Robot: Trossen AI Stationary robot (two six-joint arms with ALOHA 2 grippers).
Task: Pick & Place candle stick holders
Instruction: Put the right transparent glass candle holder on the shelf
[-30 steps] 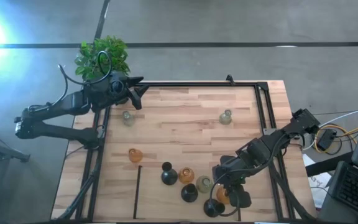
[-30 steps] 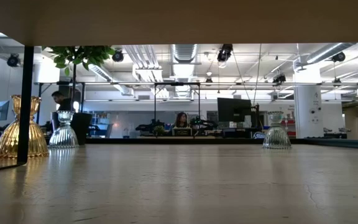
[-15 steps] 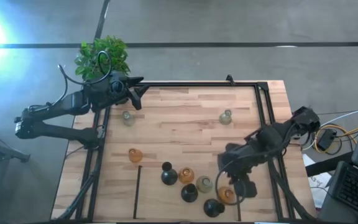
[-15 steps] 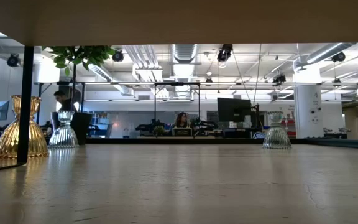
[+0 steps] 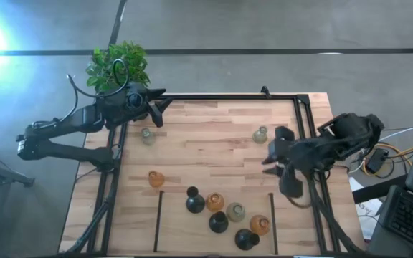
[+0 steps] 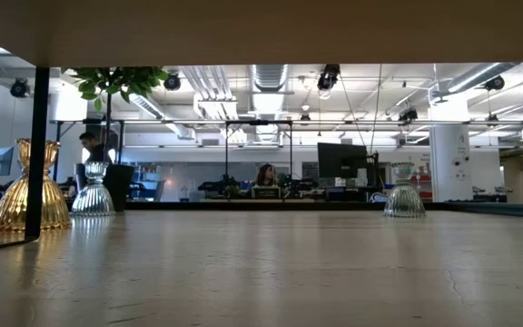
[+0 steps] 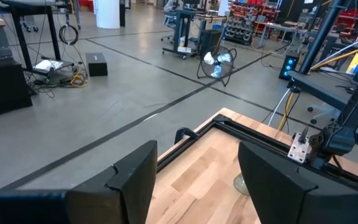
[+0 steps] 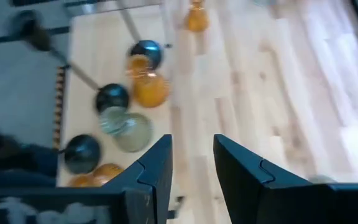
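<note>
We hover our right end effector (image 5: 273,153), fingers apart and empty, by the worktop's (image 5: 214,136) right edge, near a pale candle holder (image 5: 261,135) awaiting pickup.

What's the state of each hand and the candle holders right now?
Left hand: open, empty, at the table's far-left corner.
Right hand: open, empty, above the table's right side.
Amber glass candle holder: upright, in the near cluster, free.
Pale green glass candle holder: upright, alone near the far-right.
</note>
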